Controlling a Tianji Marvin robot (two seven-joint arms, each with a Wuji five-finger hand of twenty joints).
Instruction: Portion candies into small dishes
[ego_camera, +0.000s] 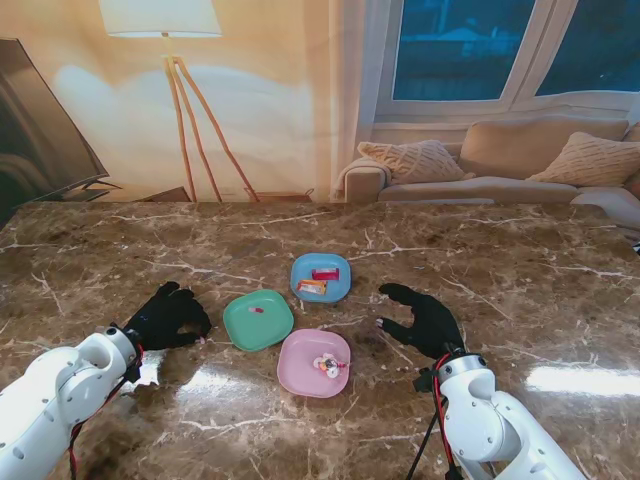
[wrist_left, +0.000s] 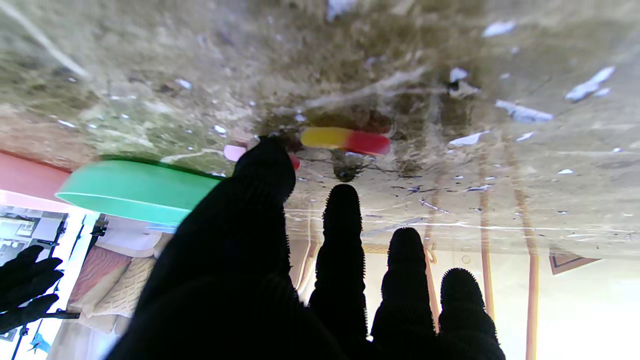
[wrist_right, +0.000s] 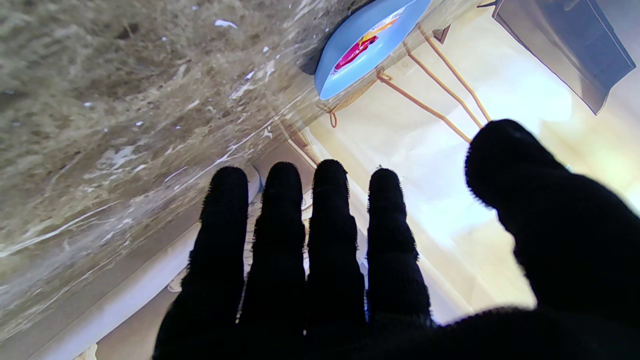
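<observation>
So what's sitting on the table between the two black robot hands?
In the stand view, the green dish and pink dish lie between the left robot hand and right robot hand; the blue dish sits slightly farther away.

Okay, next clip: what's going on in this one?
A two-armed robot is sorting candies into three small dishes on a marble table. The blue dish, green dish and pink dish each already hold candy. The left hand reaches over a yellow-and-red candy lying beside the green dish. The right hand is open, holding nothing.
</observation>
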